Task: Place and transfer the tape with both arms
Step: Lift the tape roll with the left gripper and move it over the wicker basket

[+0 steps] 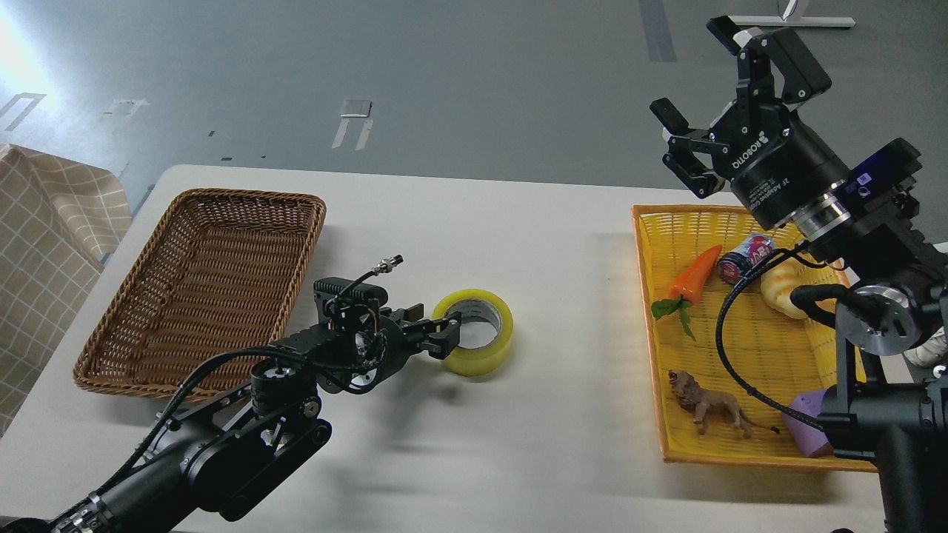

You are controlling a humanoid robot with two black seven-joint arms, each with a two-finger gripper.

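The tape (480,348), a yellow translucent roll with a pale core, lies flat on the white table (533,244) near the middle. My left gripper (438,333) lies low over the table at the roll's left rim. Its fingers look apart, with one fingertip (447,342) over the roll's left wall. I cannot tell whether it touches the roll. My right gripper (700,89) is open and empty, raised high above the back edge of the yellow basket (740,455).
A brown wicker basket (133,281) stands at the left of the table, just behind my left arm. The yellow basket at the right holds a toy carrot (692,274), a small can (743,257), a croissant toy (778,285), a toy lion (707,407) and a purple block (807,433).
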